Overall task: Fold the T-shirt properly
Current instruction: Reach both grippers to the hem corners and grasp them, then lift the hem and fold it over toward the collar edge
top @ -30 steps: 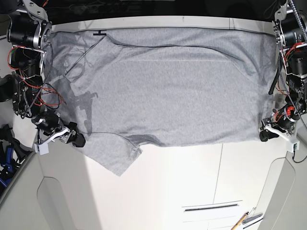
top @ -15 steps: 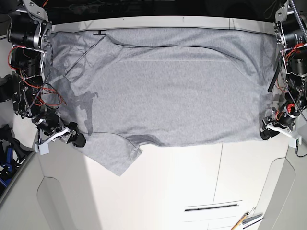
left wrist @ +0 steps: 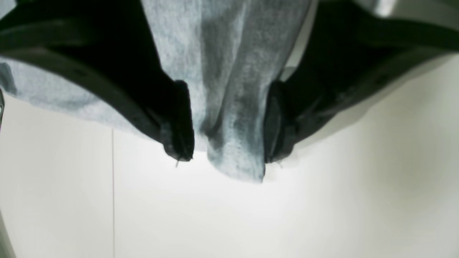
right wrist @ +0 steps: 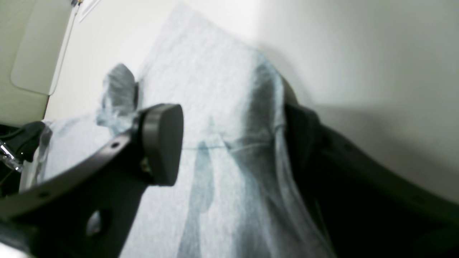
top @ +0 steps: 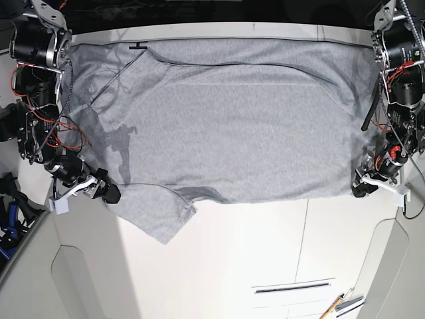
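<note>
The T-shirt [top: 232,119] lies spread flat on the white table, plain grey side up, with one sleeve [top: 159,222] sticking out toward the front. My left gripper [top: 364,186] is at the shirt's front right corner. In the left wrist view its black fingers [left wrist: 181,122] stand apart, with bunched grey cloth [left wrist: 229,71] filling the gap of the left gripper [left wrist: 222,154]. My right gripper [top: 103,193] sits at the front left hem. In the right wrist view the right gripper [right wrist: 229,139] is open and straddles the cloth [right wrist: 215,89], one round pad [right wrist: 161,143] above it.
Both arm bases with red wiring [top: 40,86] flank the table's back corners. A black mark [top: 138,46] sits at the far table edge. A drawer slot [top: 292,287] and a yellow-handled tool [top: 335,307] lie at the front right. Blue items [top: 8,222] sit off the left edge.
My left gripper slid a little inward onto the shirt's corner, and the shirt's right edge shifted inward with it. The right gripper barely moved.
</note>
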